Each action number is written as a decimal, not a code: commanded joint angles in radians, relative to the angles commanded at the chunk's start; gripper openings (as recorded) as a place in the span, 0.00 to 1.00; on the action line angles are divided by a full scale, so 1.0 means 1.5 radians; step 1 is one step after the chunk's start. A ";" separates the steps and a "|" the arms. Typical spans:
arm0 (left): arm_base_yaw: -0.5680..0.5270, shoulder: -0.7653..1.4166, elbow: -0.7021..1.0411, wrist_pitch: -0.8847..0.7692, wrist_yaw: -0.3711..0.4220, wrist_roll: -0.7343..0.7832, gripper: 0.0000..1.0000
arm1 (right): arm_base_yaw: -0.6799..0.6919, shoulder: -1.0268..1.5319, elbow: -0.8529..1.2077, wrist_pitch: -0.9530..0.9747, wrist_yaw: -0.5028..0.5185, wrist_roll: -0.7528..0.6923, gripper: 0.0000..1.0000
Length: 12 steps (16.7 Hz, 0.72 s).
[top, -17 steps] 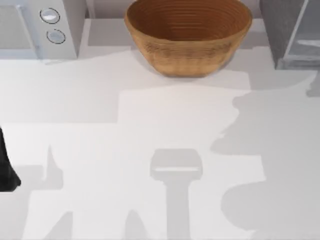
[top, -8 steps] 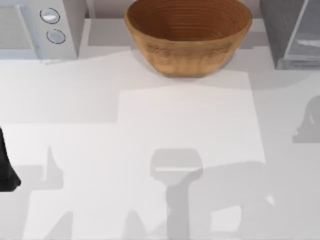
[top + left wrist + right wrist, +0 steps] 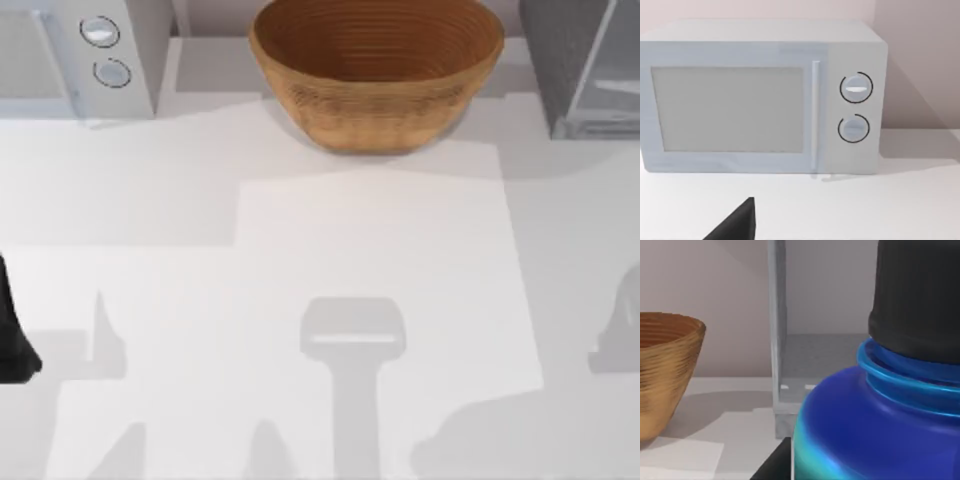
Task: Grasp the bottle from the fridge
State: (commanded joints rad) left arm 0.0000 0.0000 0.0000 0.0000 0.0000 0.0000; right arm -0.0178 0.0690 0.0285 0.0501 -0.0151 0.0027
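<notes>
One white surface (image 3: 370,250) carries three large things along its far edge. At about 11 o'clock in the top view stands one white microwave (image 3: 75,55) with two round knobs (image 3: 100,32) stacked one above the other beside its door; the left wrist view faces it head-on, door shut. At 12 o'clock sits one woven bowl (image 3: 376,70), brown and ribbed, open side up. At about 1 o'clock is one fridge (image 3: 580,65) — a dark grey speckled box with a pale glassy panel standing open at its front. In the right wrist view the fridge (image 3: 805,365) shows a grey floor behind that pale upright panel, with the bowl (image 3: 665,370) off to one side of it.

One bottle (image 3: 875,425) looms close to the right wrist camera — blue body, teal tint low on its side, ribbed black cap (image 3: 917,300) above a blue neck ring. It is in front of the fridge opening, not inside it. A dark tip rises beside its base; whether the right claw is clamped on it I cannot tell.

The left arm (image 3: 12,335) is parked at 9 o'clock, at the surface's left edge. One dark finger (image 3: 737,225) of the left claw pokes into the left wrist view; whether its fingers are apart or together I cannot tell.
</notes>
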 joint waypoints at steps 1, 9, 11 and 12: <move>0.000 0.000 0.000 0.000 0.000 0.000 1.00 | 0.005 -0.022 -0.009 -0.016 0.005 -0.001 0.00; 0.000 0.000 0.000 0.000 0.000 0.000 1.00 | 0.010 -0.043 -0.018 -0.032 0.009 0.000 0.00; 0.000 0.000 0.000 0.000 0.000 0.000 1.00 | 0.027 -0.022 -0.014 -0.011 0.026 -0.001 0.00; 0.000 0.000 0.000 0.000 0.000 0.000 1.00 | 0.043 -0.002 -0.011 0.010 0.042 -0.002 0.00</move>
State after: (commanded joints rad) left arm 0.0000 0.0000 0.0000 0.0000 0.0000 0.0000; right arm 0.0462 0.0665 0.0113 0.0653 0.0476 -0.0001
